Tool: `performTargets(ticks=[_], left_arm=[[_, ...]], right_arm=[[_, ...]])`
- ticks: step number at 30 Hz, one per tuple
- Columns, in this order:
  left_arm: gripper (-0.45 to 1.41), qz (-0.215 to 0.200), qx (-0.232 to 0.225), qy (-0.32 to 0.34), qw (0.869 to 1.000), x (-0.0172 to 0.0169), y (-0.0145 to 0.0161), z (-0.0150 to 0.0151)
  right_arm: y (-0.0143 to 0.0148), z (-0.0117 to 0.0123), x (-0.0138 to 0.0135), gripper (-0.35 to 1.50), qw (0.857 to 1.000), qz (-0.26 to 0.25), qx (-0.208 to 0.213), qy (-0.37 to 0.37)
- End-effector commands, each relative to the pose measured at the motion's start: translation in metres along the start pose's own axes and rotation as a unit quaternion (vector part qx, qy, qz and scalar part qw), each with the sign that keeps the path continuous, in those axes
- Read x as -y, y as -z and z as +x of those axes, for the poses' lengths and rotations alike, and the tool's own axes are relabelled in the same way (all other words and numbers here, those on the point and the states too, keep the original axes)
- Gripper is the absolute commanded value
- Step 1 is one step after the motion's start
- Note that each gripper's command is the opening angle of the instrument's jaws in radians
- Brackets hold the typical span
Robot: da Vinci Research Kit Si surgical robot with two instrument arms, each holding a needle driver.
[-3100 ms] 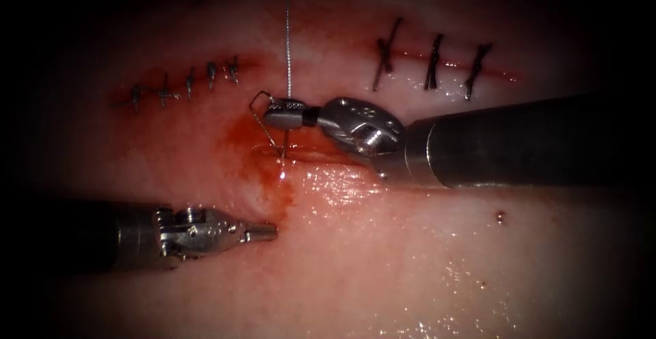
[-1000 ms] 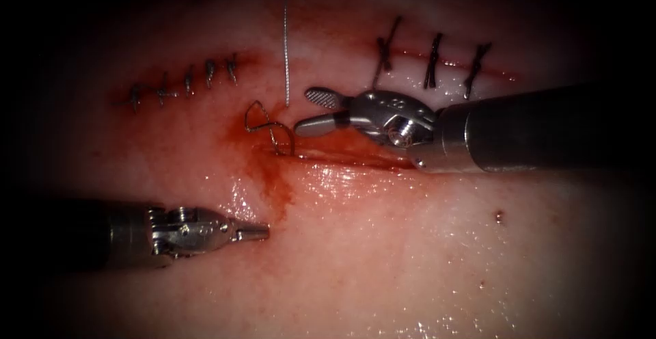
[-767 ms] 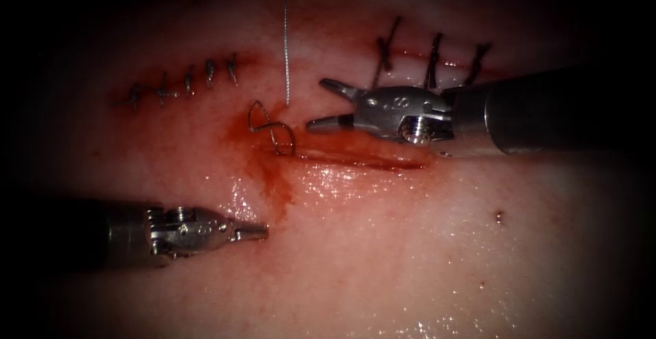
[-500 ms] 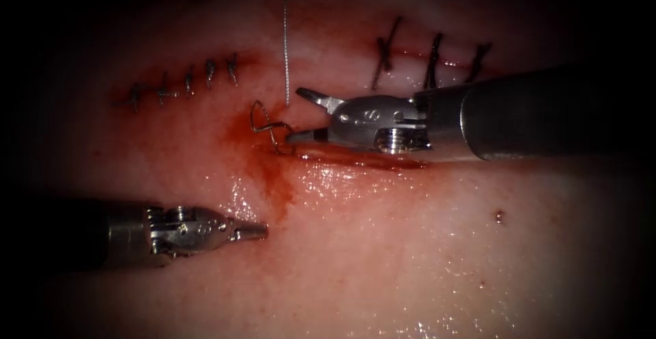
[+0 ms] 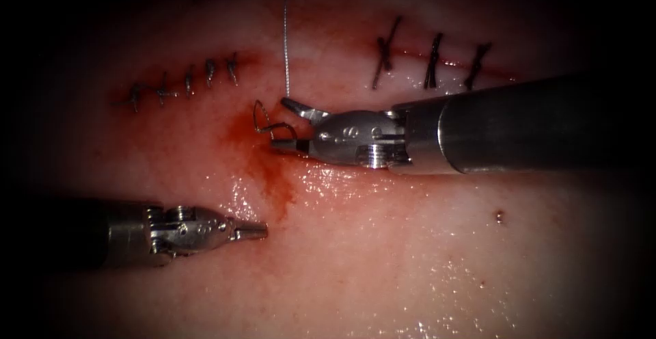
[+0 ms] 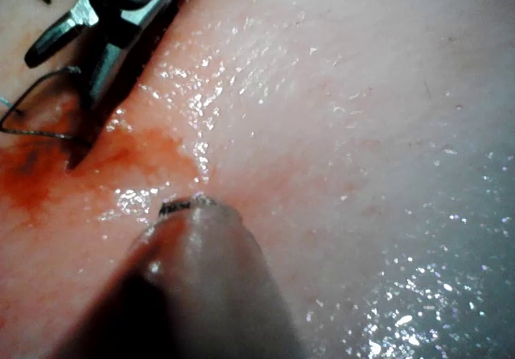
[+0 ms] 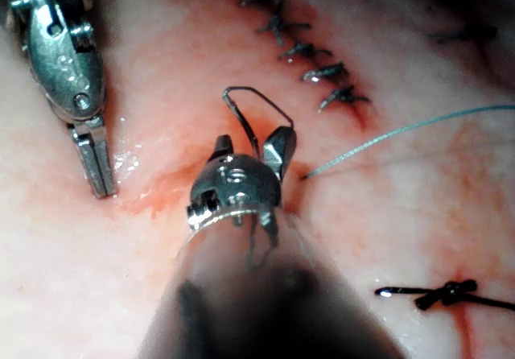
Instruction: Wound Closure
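Right tool (image 5: 283, 124), fingers wide, astride the needle (image 5: 270, 121) standing in the tissue (image 5: 410, 243). Left tool (image 5: 249, 230) closed, empty. Needle: thin, stiff, slippery; best grasped mid-curve.

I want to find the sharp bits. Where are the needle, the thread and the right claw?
needle (image 5: 263, 117), endoscope view, its curved wire.
thread (image 5: 286, 45), endoscope view, mid-strand.
right claw (image 5: 280, 124), endoscope view, between its tips.
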Motion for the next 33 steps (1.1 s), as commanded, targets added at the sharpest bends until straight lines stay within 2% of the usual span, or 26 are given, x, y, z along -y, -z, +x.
performTargets(ticks=[1, 7, 10, 11, 17, 24, 33], left_arm=[[-0.45, -0.002, 0.0, 0.0, 1.0, -0.0006, -0.0009, -0.0002], [-0.45, -0.002, 0.0, 0.0, 1.0, -0.0006, -0.0009, -0.0002], [-0.45, -0.002, 0.0, 0.0, 1.0, -0.0006, -0.0009, -0.0002], [-0.45, -0.001, 0.0, 0.0, 1.0, -0.0006, -0.0009, -0.0002], [-0.45, -0.001, 0.0, 0.001, 1.0, -0.0006, -0.0009, -0.0002], [-0.45, -0.001, 0.0, 0.001, 1.0, -0.0006, -0.0009, -0.0002], [-0.45, -0.001, 0.0, 0.001, 1.0, -0.0007, -0.0009, -0.0002]], right_arm=[[-0.001, -0.0004, 0.0012, 0.37, 1.0, 0.001, 0.005, 0.002], [-0.001, -0.0011, 0.0007, 0.05, 1.0, -0.017, 0.017, 0.004], [-0.0007, -0.0013, 0.0006, -0.32, 1.0, -0.019, 0.02, 0.005], [-0.0006, -0.0013, 0.0006, -0.35, 1.0, -0.019, 0.019, 0.005], [-0.0005, -0.0011, 0.0009, -0.35, 1.0, -0.017, 0.021, 0.01], [-0.0006, -0.0017, 0.0005, -0.35, 1.0, -0.003, -0.014, 0.009], [-0.0012, -0.0025, -0.0009, -0.35, 0.99, 0.069, -0.083, -0.088]])
